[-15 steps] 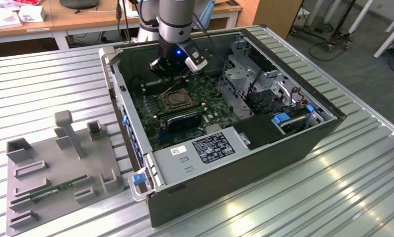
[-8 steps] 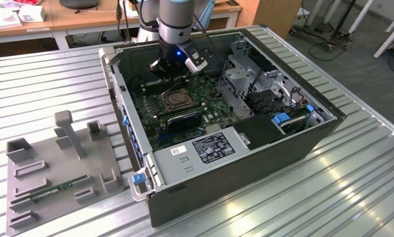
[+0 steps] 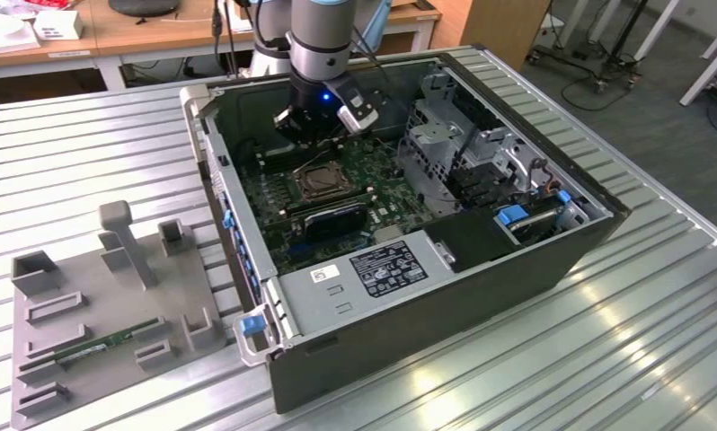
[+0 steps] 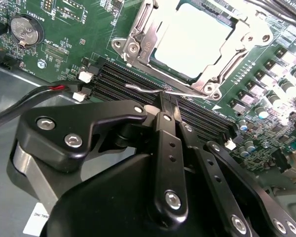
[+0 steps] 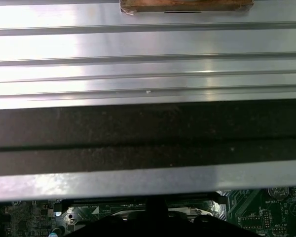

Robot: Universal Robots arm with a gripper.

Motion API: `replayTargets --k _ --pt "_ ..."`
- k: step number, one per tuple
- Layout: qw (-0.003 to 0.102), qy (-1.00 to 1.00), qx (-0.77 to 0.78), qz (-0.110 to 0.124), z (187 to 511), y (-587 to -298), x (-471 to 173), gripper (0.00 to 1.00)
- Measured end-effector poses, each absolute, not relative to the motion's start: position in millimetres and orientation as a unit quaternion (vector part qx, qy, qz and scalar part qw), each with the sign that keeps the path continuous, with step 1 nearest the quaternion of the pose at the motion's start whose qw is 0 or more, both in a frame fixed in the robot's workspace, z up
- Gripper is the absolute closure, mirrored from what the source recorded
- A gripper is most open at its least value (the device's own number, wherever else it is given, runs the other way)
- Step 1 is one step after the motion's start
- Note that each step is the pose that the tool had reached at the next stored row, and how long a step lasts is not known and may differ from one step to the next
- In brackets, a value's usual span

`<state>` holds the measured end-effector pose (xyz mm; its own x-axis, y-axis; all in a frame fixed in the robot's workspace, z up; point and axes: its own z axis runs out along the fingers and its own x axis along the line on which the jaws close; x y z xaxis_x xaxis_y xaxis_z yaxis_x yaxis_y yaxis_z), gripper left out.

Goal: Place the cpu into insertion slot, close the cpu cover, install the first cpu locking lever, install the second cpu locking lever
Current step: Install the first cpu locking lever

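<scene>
Gripper (image 4: 164, 100), fingers pressed together, tips at the thin wire locking lever (image 4: 138, 88); cpu (image 4: 192, 42) lies seated beneath the lowered cpu cover (image 4: 139, 34)

In the exterior view, a silver-grey tubular arm (image 3: 319, 40) is seen, with a pale blue cap (image 3: 371, 7) at its upper joint. Below the tube the wrist is cased in black, and a small blue light (image 3: 323, 97) is lit on that casing. A light grey block (image 3: 361, 115) is fixed to the wrist on the exterior view's right.

In the second wrist view, the gripper (image 4: 164, 97) is shown in glossy black. It is built of flat link bars with rounded ends, hinged together and narrowing toward the tips. Round silvery screw heads (image 4: 172, 198) are set at the hinges, and small holes are drilled along the middle bar. A brushed metal band (image 4: 20, 160) is carried near the base, and a white printed label (image 4: 37, 223) lies on the grey case metal behind.
</scene>
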<state>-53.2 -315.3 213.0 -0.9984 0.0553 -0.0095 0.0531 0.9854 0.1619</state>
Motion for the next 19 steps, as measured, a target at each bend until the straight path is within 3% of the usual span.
replayTargets --k 19 --pt "0.007 0.996 0.027 0.081 211.9 -315.3 -50.6 0.89"
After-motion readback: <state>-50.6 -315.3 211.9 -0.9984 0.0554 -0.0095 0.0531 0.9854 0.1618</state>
